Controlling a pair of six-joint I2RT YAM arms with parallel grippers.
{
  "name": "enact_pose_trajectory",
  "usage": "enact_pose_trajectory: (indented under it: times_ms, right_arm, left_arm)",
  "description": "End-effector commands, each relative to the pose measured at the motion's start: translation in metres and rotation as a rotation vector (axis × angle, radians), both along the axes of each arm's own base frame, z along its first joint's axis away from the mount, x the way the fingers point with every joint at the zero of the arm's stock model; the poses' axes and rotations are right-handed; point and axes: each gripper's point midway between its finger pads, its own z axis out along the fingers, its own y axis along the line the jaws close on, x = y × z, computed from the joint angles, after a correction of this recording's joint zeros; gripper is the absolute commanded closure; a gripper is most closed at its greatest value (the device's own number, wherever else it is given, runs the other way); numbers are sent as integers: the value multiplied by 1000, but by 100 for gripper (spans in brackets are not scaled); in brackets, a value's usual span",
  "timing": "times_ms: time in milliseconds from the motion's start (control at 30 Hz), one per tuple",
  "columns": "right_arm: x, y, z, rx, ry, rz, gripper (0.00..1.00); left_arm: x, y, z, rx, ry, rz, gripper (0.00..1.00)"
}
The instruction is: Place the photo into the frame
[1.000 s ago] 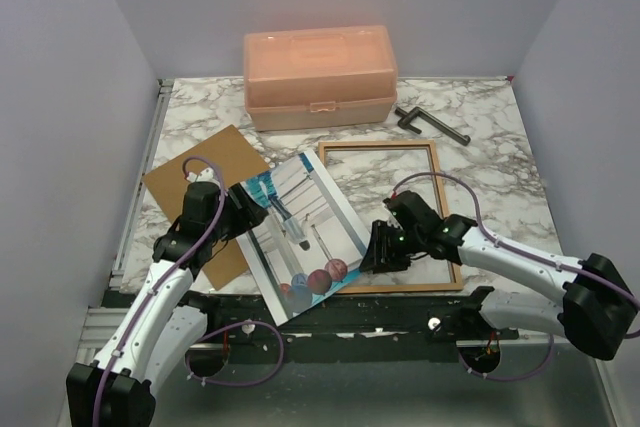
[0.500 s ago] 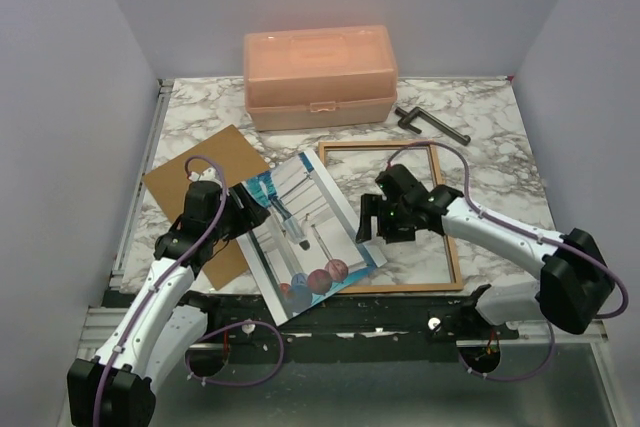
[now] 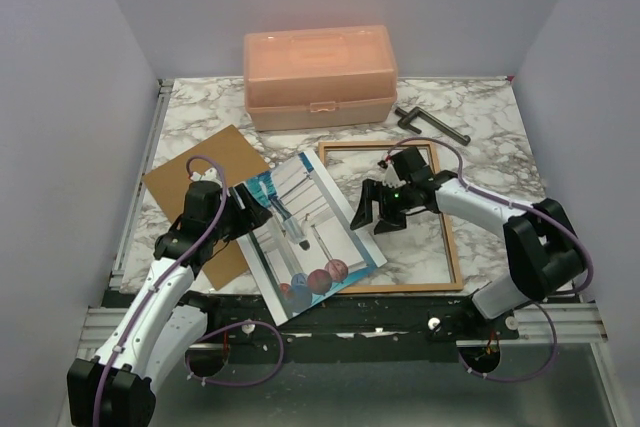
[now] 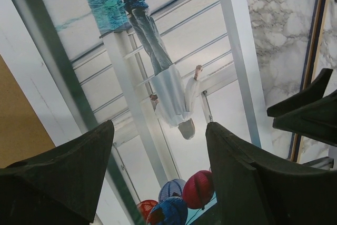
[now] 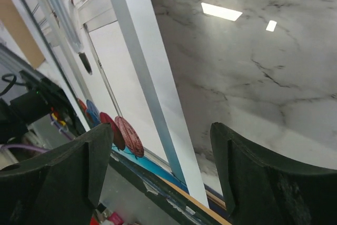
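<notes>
Photo [image 3: 310, 237] face up by front edge of worktop [image 3: 480, 137], right corner over left rail of frame [image 3: 455, 247]. Left tool [image 3: 252, 211], right tool [image 3: 372, 223]: both spread apart, empty. Probably thin, light, floppy, slippery; crease-prone. Pinch at edge, gently.

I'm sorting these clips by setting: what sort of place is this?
Probably a robot lab test cell: marble-patterned tabletop boxed in by plain lavender walls, left arm and right arm mounted at its near edge.
</notes>
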Motion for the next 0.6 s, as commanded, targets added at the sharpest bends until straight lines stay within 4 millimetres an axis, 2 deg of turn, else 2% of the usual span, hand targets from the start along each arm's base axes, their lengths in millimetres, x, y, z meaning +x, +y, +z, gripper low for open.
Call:
enact_pose_trajectory:
  times_ms: [0,200,300,433,567]
  right_arm:
    - [-12,22,0,155,34,95,20]
    - [-23,29,-17,216,104,127,27]
    - [-26,33,-20,256,121,130,33]
    - [-27,40,-16,309,131,136,46]
    - [-25,43,-7,326,123,137,71]
  left_arm:
    - [1,-7,21,-30,-55,-43,27]
    - [1,-10,26,-45,-69,-56,27]
    - [0,-11,28,-52,-73,-63,27]
    - [0,-12,29,-57,-76,-69,27]
    - [0,-13,32,-62,-82,-74,27]
